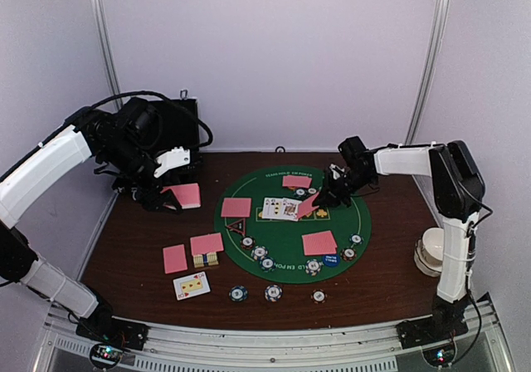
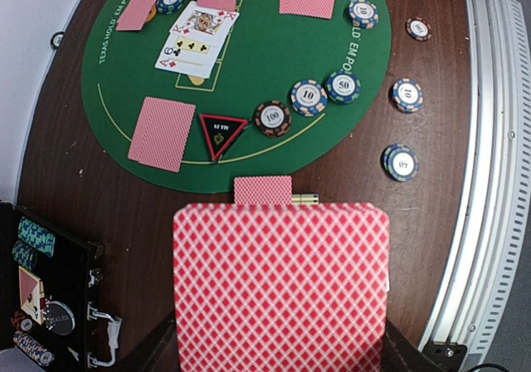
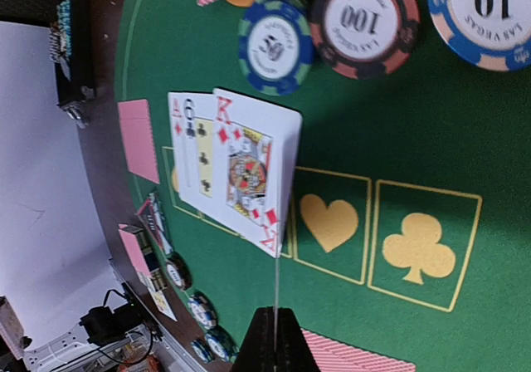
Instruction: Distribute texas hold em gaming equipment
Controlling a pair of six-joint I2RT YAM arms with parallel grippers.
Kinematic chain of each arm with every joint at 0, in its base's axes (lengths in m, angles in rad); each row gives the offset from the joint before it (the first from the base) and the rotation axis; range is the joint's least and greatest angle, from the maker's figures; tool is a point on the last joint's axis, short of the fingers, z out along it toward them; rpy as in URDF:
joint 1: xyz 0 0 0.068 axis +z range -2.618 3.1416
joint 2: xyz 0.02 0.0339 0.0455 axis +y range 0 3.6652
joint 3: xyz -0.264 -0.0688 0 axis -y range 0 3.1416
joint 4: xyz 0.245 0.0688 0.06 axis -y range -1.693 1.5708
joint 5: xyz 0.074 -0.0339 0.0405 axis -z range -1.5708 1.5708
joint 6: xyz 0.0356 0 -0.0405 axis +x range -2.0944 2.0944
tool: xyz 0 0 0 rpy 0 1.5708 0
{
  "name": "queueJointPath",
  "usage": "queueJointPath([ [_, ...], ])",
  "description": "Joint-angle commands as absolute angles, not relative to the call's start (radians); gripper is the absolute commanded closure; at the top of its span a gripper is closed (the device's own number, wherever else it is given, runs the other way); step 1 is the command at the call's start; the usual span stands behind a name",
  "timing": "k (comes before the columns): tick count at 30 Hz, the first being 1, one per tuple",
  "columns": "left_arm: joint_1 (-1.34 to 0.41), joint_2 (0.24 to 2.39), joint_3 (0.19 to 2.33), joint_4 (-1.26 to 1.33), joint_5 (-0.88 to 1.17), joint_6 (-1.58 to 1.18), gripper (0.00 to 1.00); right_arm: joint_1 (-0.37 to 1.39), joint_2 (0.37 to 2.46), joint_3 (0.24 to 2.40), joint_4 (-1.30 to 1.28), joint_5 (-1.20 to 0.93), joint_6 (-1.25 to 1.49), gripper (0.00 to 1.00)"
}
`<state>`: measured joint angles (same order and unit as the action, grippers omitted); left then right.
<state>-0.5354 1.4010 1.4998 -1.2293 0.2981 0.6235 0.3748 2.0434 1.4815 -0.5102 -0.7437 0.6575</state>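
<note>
Along the near edge of the dark worktop (image 1: 124,239) three striped poker chips (image 1: 274,291) lie in a loose row, clear of the felt. A lone face-up card (image 1: 191,286) lies to their left. Just beyond it, two face-down pink cards (image 1: 207,244) lie side by side. A stack of white bowls stands by the right edge.

A round green felt mat (image 1: 365,214) covers the middle of the worktop. On its near rim a blue disc button (image 1: 330,261) sits among more rim chips (image 1: 313,266), with a face-down mat card (image 1: 319,242) just behind it. Toward the mat's left side, a red-black triangle marker (image 2: 222,131) lies just beside a 100 chip (image 2: 272,118).

At the mat's centre, overlapping face-up cards (image 3: 236,168) show a king of diamonds on top. Just to their right, the right claw (image 1: 322,196) is clenched on a thin pink-backed card (image 1: 307,206), held tilted on its edge above the felt.

Farther back, over the left part of the worktop, the left claw (image 1: 166,198) grips a held pink card (image 2: 282,289) flat, back side up. I can't tell whether more cards lie under it. Another far pink card (image 1: 296,181) lies at the mat's far rim. An open black hinged case (image 2: 75,305) sits at the far left corner, with teal chips (image 2: 37,235) inside it.
</note>
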Motion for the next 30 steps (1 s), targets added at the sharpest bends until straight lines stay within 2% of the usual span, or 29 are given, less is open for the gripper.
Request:
queueJointPath([
  [1, -0.529, 1.39, 1.52, -1.213, 0.308, 0.634, 1.0, 0.363, 2.071, 1.515, -0.537, -0.697, 0.603, 1.0],
  [8, -0.529, 1.389, 1.521, -1.214, 0.303, 0.634, 1.0, 0.349, 2.096, 1.522, -0.474, -0.718, 0.638, 1.0],
  [17, -0.529, 1.383, 1.52, -1.216, 0.307, 0.635, 1.0, 0.345, 2.131, 1.556, -0.548, -0.666, 0.612, 0.99],
  [21, -0.529, 1.384, 1.52, -1.216, 0.308, 0.635, 1.0, 0.345, 2.112, 1.56, -0.603, -0.607, 0.582, 0.77],
  [24, -0.529, 1.383, 1.519, -1.216, 0.315, 0.634, 1.0, 0.346, 2.065, 1.549, -0.617, -0.538, 0.572, 0.65],
  [30, -0.529, 1.387, 1.522, -1.216, 0.32, 0.63, 1.0, 0.362, 1.944, 1.517, -0.619, -0.452, 0.573, 0.47],
])
